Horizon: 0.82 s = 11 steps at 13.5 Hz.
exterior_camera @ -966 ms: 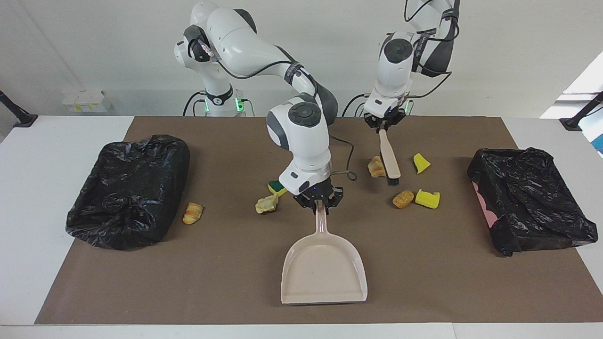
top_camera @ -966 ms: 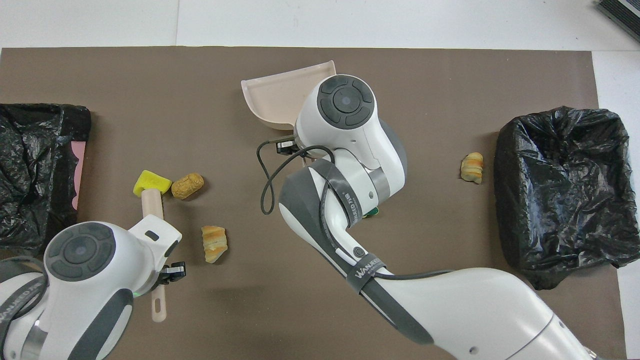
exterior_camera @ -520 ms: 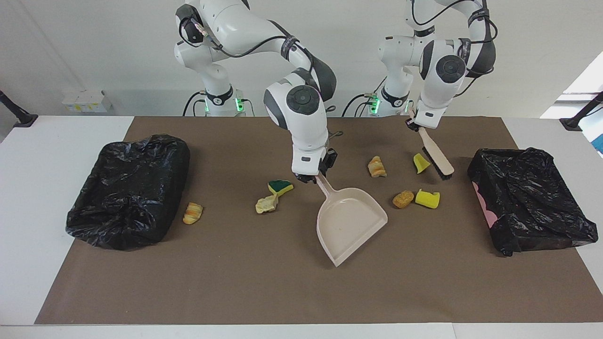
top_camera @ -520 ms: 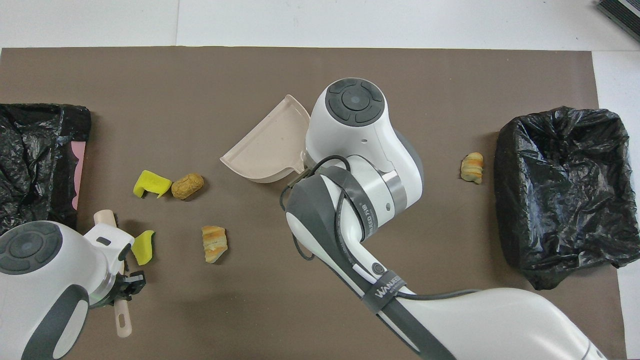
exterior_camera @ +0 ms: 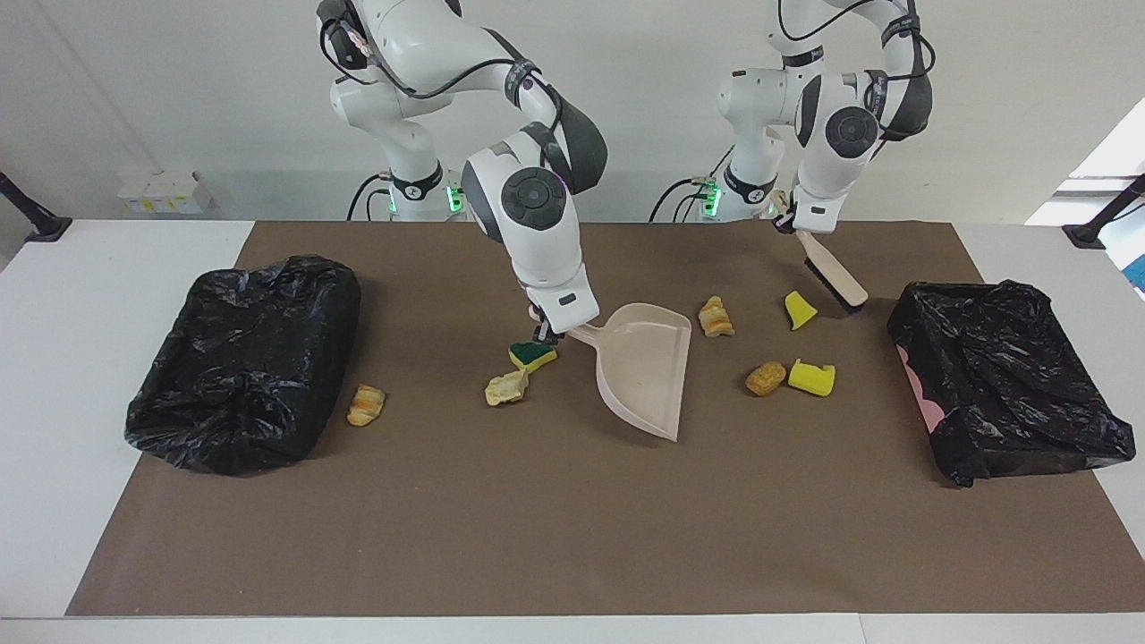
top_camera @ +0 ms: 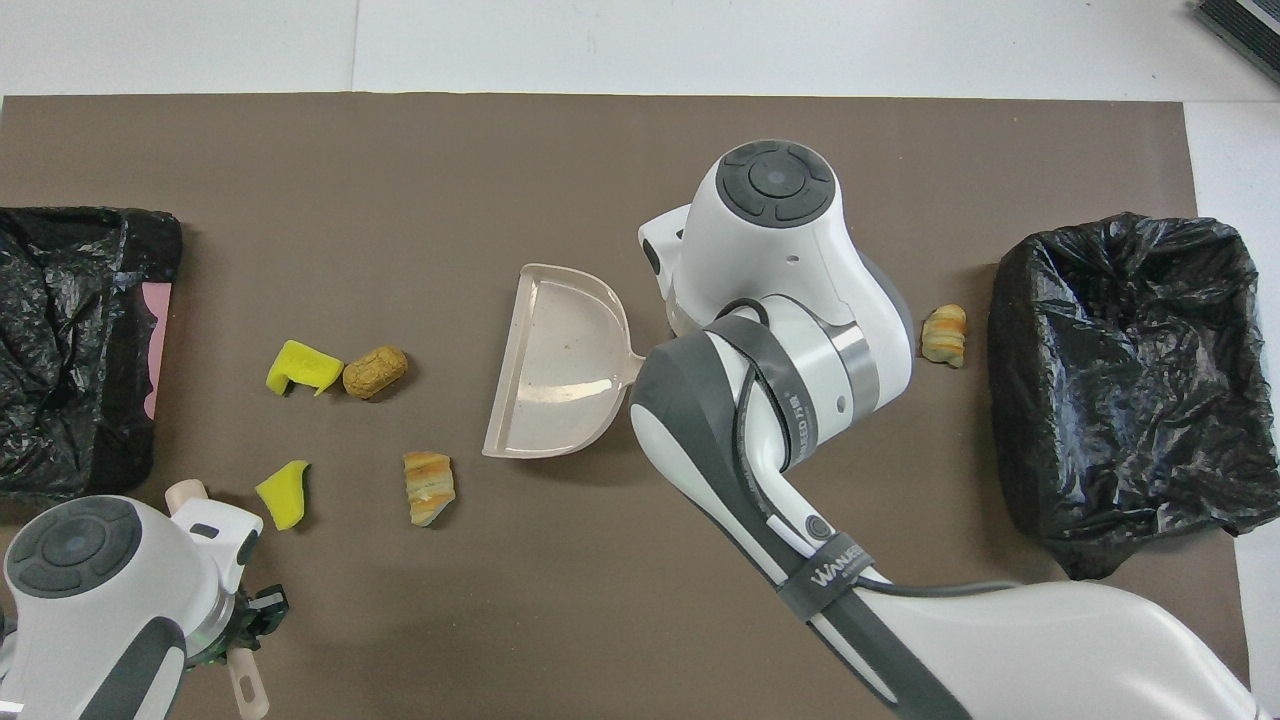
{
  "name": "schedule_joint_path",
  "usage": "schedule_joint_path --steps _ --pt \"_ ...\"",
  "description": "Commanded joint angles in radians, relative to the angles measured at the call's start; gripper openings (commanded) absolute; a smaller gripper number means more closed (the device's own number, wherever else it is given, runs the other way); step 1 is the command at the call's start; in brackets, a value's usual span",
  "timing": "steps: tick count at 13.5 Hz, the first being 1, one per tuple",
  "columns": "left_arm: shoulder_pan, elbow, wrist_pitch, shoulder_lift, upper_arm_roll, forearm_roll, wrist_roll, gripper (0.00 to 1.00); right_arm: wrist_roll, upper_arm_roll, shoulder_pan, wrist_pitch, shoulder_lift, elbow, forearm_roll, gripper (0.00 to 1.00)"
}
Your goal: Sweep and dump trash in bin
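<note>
My right gripper [exterior_camera: 547,333] is shut on the handle of the beige dustpan [exterior_camera: 646,367], held low over the mat's middle with its mouth toward the left arm's end; the pan also shows in the overhead view [top_camera: 555,365]. My left gripper [exterior_camera: 787,217] is shut on the brush [exterior_camera: 834,279], raised beside a yellow sponge chunk [exterior_camera: 799,309]. The trash lies on the mat: a pastry [exterior_camera: 716,316], a pastry lump [exterior_camera: 766,377], two yellow sponge [exterior_camera: 812,377] chunks, a green-and-yellow sponge [exterior_camera: 532,355], a paper wad [exterior_camera: 506,388] and a pastry [exterior_camera: 366,404].
Two bins lined with black bags stand on the brown mat, one at the right arm's end [exterior_camera: 241,358] and one at the left arm's end [exterior_camera: 1002,376]. The right arm hides the green-and-yellow sponge and the wad in the overhead view.
The right gripper swung the dustpan round and nearer the robots, so its mouth now faces the left arm's end. The left gripper moved the brush off toward the left arm's end.
</note>
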State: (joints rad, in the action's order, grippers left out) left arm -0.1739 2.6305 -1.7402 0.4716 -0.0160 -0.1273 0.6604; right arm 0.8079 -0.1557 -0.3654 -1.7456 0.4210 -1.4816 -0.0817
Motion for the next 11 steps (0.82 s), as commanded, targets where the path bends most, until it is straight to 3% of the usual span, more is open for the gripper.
schedule_joint_path --steps 1,5,8,11 --pt "-0.093 0.023 -0.009 0.012 0.002 0.034 0.069 0.00 0.141 -0.012 0.011 -0.087 -0.108 -0.185 0.030 0.00" --pt "-0.191 0.019 -0.114 -0.027 0.002 0.115 0.100 0.00 0.207 -0.013 0.012 -0.294 -0.208 -0.421 0.065 0.00" --pt "-0.272 0.013 -0.156 -0.048 0.002 0.133 0.091 0.00 0.212 -0.012 0.011 -0.321 -0.223 -0.451 0.063 0.00" --pt "-0.280 0.009 -0.192 -0.057 0.002 0.162 0.091 0.00 0.176 -0.012 0.000 -0.330 -0.215 -0.453 0.063 0.00"
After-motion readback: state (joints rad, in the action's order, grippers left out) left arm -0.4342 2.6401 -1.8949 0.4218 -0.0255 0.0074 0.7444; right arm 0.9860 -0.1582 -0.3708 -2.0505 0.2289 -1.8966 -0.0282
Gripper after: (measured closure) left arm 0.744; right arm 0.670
